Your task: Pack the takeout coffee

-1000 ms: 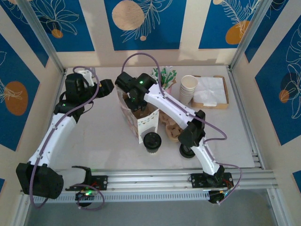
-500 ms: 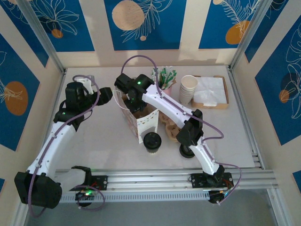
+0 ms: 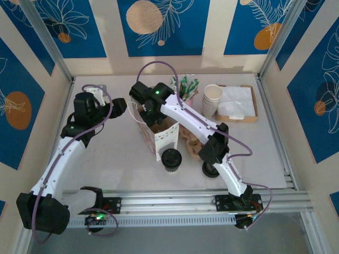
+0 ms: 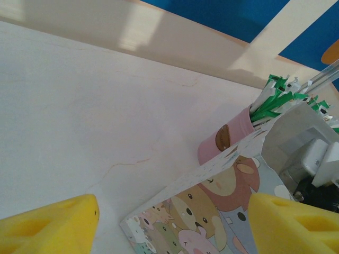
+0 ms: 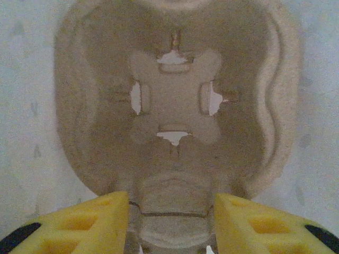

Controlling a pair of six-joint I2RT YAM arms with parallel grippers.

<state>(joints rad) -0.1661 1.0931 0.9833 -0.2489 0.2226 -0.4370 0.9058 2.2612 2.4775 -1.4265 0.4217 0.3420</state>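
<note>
Hovering by bag [image 4: 212, 211], L jaws released; R jaws straddle cup carrier [image 5: 175, 100] rim, grip unclear.

- Table [image 3: 114, 153] bare left of centre and at near right corner.
- Centre blocked: paper bag [image 3: 159, 138], takeout coffee [image 3: 171, 158].
- Far right corner crowded: cup stack [image 3: 212, 99], napkin tray [image 3: 238, 103].

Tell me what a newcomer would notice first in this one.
The right arm stretches diagonally across the table, its right gripper over the cartoon-printed paper bag at centre, jaws either side of the near edge of a pulp cup carrier. The black-lidded takeout coffee stands in front of the bag, not yet packed, and the left gripper hangs open at the bag's left.
</note>
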